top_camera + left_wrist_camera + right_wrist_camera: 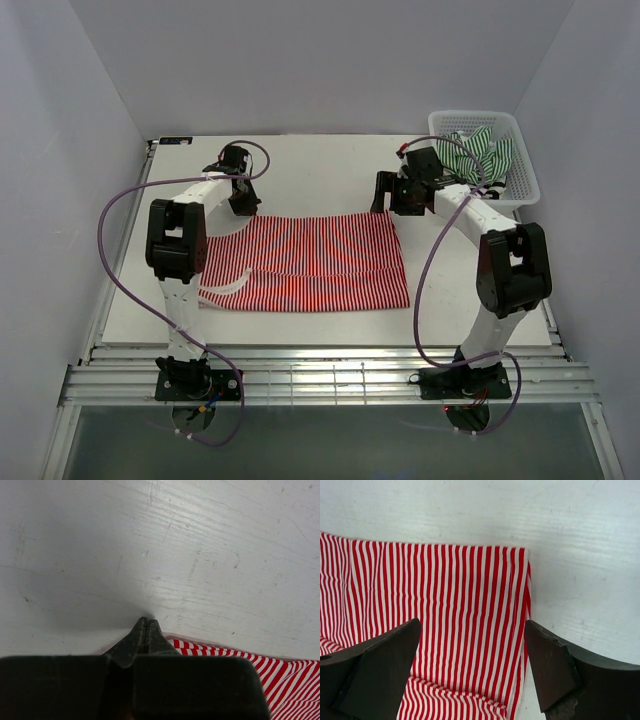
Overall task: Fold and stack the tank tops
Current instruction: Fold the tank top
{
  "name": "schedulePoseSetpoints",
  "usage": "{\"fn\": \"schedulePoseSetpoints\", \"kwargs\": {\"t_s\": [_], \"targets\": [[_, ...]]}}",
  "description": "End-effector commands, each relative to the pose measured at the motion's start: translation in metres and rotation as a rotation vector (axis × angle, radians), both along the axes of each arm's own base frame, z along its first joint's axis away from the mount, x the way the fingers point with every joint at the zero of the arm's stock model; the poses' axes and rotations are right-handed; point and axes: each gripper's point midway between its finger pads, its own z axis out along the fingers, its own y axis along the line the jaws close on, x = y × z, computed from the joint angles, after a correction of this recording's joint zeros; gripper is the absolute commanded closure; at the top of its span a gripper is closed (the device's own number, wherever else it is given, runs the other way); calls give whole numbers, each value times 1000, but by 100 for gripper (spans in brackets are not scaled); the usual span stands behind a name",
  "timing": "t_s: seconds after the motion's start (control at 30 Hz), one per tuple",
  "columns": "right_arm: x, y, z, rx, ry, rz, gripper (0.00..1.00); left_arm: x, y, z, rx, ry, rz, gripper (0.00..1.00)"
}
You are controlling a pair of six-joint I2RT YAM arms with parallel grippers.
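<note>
The red-and-white tank top [320, 262] lies spread on the white table, with a fold along its near part. My left gripper [246, 207] is at its far left corner. In the left wrist view the left gripper [146, 622] is shut, with no cloth seen between the jaws, and the striped edge [220, 652] lies just to their right. My right gripper [384, 203] hovers open over the far right corner, the right gripper [472, 630] straddling the cloth [445, 590]. The green-and-white top [482, 152] is bunched in the basket. The black-and-white top shows a little below the green-and-white one.
A white lattice basket [470, 116] stands at the table's far right corner. Bare white table [320, 170] lies beyond the cloth. White walls close in the left, right and back. Purple cables loop from both arms.
</note>
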Motion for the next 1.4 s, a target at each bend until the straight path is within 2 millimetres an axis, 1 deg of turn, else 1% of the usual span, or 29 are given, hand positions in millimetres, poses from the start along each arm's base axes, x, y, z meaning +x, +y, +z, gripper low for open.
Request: {"fn": "schedulePoseSetpoints", "kwargs": {"t_s": [0.0,0.03,0.07,0.13,0.17,0.2,0.23,0.27,0.37,0.5,0.63,0.67,0.73,0.77,0.83,0.87,0.93,0.97,1.03,1.13,1.2,1.23,1.27,1.3,1.33,1.37], "targets": [[30,-2,18,-31,-72,-8,10,6,1,17,-8,-49,-12,100],[35,-4,17,-45,-75,-17,10,7,1,18,-9,-53,-12,100],[39,-5,10,-60,-66,-22,10,7,0,19,-8,-56,-15,100],[50,-7,12,-78,-80,-39,10,8,2,19,-6,-60,-12,100],[55,-9,2,-101,-67,-46,10,8,1,20,-7,-63,-13,100],[58,-9,-1,-108,-63,-46,10,8,1,21,-11,-64,-13,100],[64,-7,1,-107,-67,-46,10,9,0,21,-13,-68,-18,100],[65,-7,-12,-119,-36,-42,10,10,-1,22,-14,-71,-22,100],[75,-4,-24,-122,-24,-44,9,10,-1,22,-15,-71,-17,100],[87,-3,-34,-104,0,-77,6,11,0,22,-15,-71,-15,100],[89,-6,-47,-97,27,-110,0,12,-1,21,-16,-72,-16,100],[88,-6,-52,-100,38,-113,9,11,-1,21,-16,-69,-18,100],[83,-8,-60,-102,60,-123,14,11,-2,19,-20,-65,-19,100],[80,-9,-64,-102,75,-131,19,11,-2,19,-22,-64,-19,100],[78,-15,-69,-127,81,-161,25,11,-2,18,-21,-62,-19,100],[77,-16,-71,-127,87,-165,35,10,-2,17,-20,-59,-17,100],[72,-17,-75,-130,102,-166,42,10,-2,17,-23,-59,-16,100],[71,-17,-75,-128,103,-169,48,11,-2,17,-24,-60,-15,100],[68,-18,-77,-130,111,-168,51,11,-3,17,-28,-60,-17,100],[66,-17,-77,-128,113,-166,52,10,-4,16,-29,-58,-19,100],[66,-16,-78,-124,116,-162,59,11,-4,17,-31,-59,-20,100],[66,-16,-78,-120,117,-159,65,11,-4,17,-30,-59,-18,100],[65,-16,-79,-119,121,-159,75,11,-4,17,-29,-59,-19,100],[64,-16,-79,-119,120,-156,80,11,-4,17,-29,-59,-19,100],[64,-15,-79,-119,120,-152,91,11,-5,18,-33,-62,-21,100],[66,-15,-77,-117,114,-151,92,11,-5,18,-34,-62,-21,100]]}}
